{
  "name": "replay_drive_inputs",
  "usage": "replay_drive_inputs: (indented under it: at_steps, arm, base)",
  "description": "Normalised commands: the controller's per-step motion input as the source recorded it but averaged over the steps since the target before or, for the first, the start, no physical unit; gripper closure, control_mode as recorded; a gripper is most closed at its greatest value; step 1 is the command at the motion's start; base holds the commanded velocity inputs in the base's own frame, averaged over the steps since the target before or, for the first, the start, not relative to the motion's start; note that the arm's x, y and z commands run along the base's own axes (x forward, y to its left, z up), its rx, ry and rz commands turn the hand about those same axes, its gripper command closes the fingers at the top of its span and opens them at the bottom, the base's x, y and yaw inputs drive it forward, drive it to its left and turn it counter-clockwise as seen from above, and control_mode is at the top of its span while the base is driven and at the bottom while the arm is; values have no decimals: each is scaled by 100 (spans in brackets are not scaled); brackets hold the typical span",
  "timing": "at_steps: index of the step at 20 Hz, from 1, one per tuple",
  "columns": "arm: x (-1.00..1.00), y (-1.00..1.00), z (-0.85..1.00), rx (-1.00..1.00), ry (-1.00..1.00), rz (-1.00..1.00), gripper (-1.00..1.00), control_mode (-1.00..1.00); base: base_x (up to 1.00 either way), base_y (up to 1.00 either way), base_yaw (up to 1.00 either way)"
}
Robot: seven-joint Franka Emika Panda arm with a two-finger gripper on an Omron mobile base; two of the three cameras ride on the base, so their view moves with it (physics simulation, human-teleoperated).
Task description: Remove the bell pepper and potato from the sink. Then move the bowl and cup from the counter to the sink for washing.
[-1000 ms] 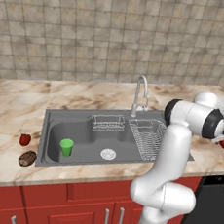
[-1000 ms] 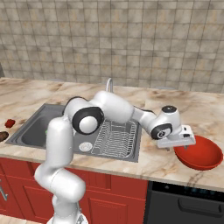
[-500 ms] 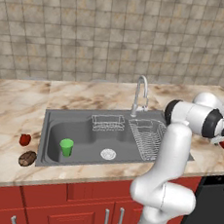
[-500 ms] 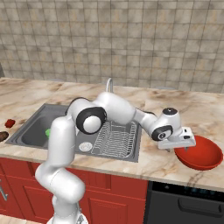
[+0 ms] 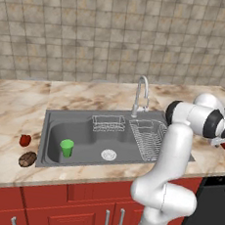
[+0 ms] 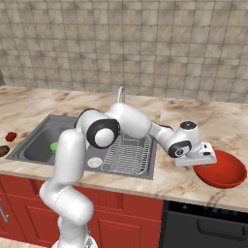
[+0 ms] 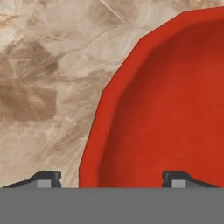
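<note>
At the right of the right base view the gripper (image 6: 203,163), jaws spread and straddling the rim of the bowl (image 6: 220,169) on the table (image 6: 179,181), may pinch only the thin edge and slip.

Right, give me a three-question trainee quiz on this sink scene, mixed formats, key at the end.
1. True or false: the cup stands inside the sink.
2. The gripper is at the rim of: A) the bowl B) the faucet C) the dish rack
3. Fill in: the bell pepper and potato lie on the ____ left of the sink.

Key: 1 true; 2 A; 3 counter.
</note>
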Motion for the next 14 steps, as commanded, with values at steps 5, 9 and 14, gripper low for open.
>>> replay_drive_inputs:
  at_steps: [5, 9, 14]
  arm:
    - [0, -2, 0, 0, 0, -1, 100, -100]
    - [0, -3, 0, 0, 0, -2, 100, -100]
    - [0, 0, 1, 0, -1, 0, 100, -100]
  base:
    - [0, 0, 0]
    - [0, 0, 0]
    - [0, 0, 0]
